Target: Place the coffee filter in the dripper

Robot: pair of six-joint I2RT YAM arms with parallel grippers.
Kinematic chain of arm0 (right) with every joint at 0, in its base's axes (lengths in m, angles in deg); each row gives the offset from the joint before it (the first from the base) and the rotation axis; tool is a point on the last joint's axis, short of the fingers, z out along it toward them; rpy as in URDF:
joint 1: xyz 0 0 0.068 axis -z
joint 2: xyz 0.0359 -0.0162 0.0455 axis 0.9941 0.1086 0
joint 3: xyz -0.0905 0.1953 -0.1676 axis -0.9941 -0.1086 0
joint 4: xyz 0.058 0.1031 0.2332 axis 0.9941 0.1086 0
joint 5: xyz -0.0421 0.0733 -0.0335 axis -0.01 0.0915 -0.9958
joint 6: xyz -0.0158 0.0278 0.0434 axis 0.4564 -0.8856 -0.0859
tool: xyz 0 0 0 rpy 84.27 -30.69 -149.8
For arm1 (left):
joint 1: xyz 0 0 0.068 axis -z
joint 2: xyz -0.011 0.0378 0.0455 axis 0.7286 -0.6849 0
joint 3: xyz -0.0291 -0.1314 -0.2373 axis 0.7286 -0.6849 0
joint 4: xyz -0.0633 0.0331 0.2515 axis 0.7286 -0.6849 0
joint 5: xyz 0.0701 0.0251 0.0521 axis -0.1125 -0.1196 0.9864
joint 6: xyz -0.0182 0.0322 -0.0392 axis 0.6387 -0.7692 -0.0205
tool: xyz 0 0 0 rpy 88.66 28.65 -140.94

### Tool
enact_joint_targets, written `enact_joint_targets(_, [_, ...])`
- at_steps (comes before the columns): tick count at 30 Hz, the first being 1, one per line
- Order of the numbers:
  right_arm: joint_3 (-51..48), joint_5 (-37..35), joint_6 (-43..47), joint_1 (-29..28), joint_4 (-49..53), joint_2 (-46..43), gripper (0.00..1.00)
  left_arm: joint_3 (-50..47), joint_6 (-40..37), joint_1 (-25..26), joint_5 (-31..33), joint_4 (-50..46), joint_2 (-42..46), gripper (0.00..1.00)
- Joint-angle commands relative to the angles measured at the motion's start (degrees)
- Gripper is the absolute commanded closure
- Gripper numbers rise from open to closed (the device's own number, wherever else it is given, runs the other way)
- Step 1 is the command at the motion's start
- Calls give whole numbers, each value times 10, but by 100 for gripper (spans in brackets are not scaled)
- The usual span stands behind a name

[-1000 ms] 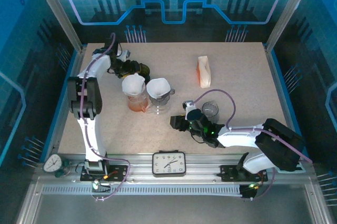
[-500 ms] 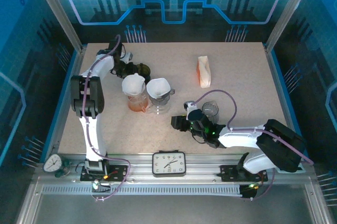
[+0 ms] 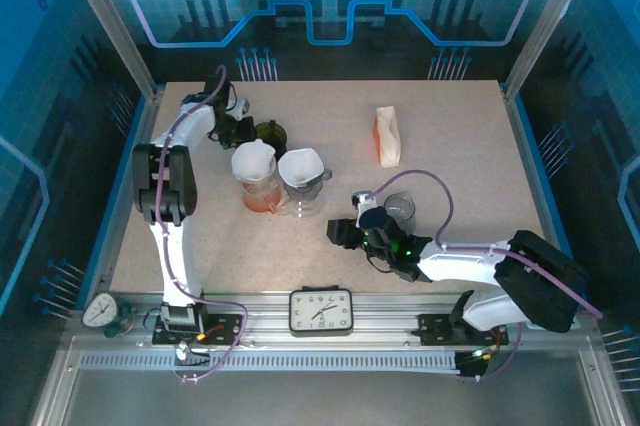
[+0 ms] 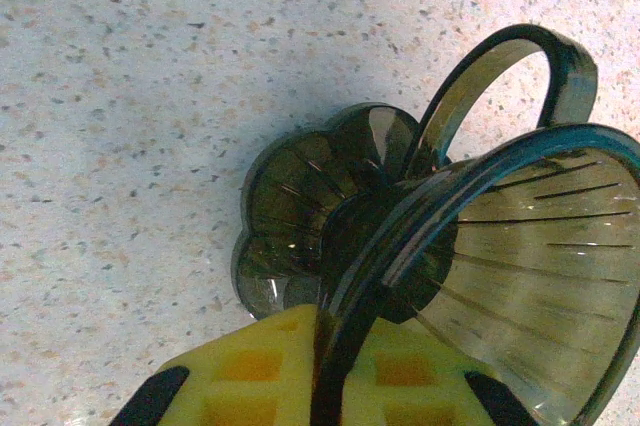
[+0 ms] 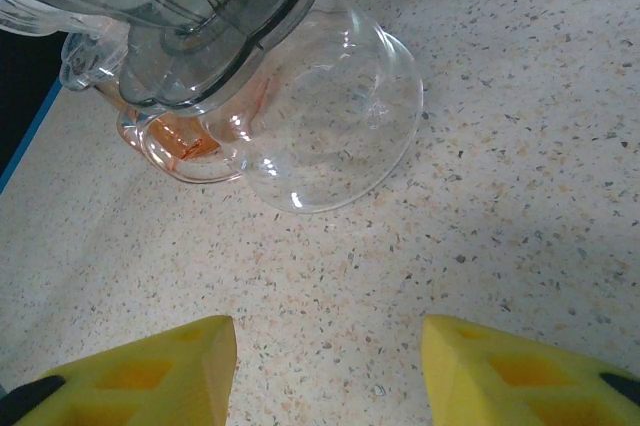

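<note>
The left arm is reaching to the far left part of the table, where its tool is clamping the dark smoked dripper. In the left wrist view the dripper is standing upright on the speckled surface. Its wide mouth is facing the camera and its loop handle is arching out from the side. The yellow pads of the left tool are pressing together on its rim.

Just nearer than that, two pale cones are sitting side by side on glass carafes: one on an orange-tinted carafe, the other on a clear carafe.

A white-and-orange coffee filter pack is lying on the table, well apart from the dripper and to the right of the carafes, with neither tool touching it.

The right tool is hovering low over the table, near the clear carafe. In the right wrist view its yellow fingers are standing wide apart with bare table between them, and the tool is facing the clear carafe. A small glass is standing just beside the right arm. A clock is lying at the near edge.
</note>
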Motion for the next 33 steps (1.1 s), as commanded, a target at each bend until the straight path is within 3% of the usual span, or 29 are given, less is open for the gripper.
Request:
enact_joint_targets(1, [-4, -14, -7, 5, 16, -17, 47, 1, 16, -19, 18, 1, 35, 93])
enact_joint_targets(20, [-7, -38, -8, 5, 63, -80, 47, -5, 123, -95, 66, 19, 170, 93])
enact_joint_targets(25, [-8, -46, -7, 5, 84, -106, 47, 11, 149, -97, 70, 14, 233, 92])
enact_joint_targets(33, [-3, -70, 5, 5, 150, -163, 47, -14, 201, -72, 20, 7, 357, 91])
